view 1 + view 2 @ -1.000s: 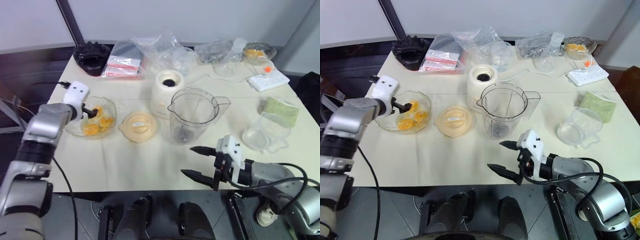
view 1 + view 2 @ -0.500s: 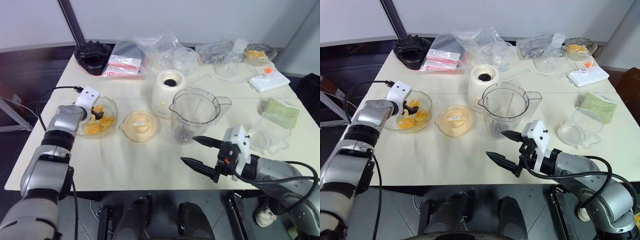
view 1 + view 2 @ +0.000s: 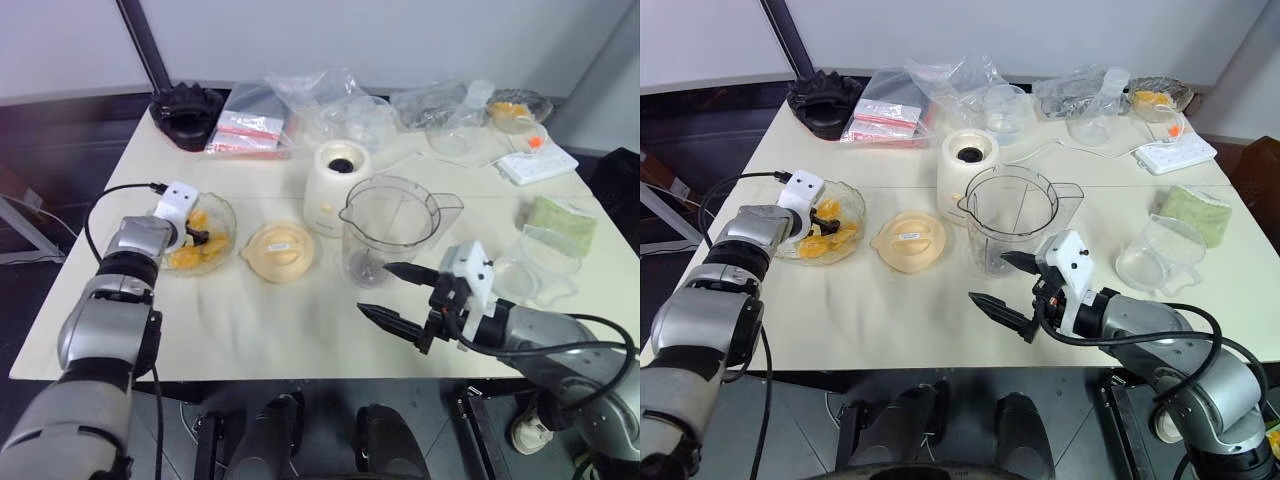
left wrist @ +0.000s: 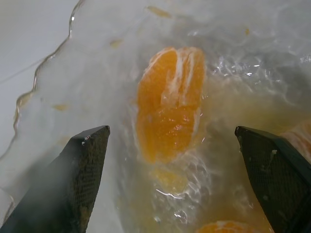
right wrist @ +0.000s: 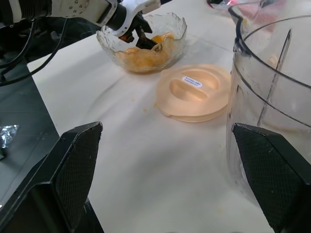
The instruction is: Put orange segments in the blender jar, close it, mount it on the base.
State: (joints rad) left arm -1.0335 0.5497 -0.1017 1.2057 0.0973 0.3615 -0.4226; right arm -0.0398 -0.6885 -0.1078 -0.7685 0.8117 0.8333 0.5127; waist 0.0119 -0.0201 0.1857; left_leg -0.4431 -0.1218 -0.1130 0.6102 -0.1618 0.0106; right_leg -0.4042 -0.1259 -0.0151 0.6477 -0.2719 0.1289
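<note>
Black left end effector (image 3: 199, 236) lower now, among orange segments (image 3: 196, 250).

Bare tabletop (image 3: 890, 310) before the lid (image 3: 908, 240); blender jar (image 3: 1010, 215) flanked closely by base (image 3: 965, 160)

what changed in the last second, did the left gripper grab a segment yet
No grab yet: the left gripper dipped lower into the glass bowl, jaws open around an orange segment. The right gripper stays open beside the blender jar; the lid and base are unmoved.
</note>
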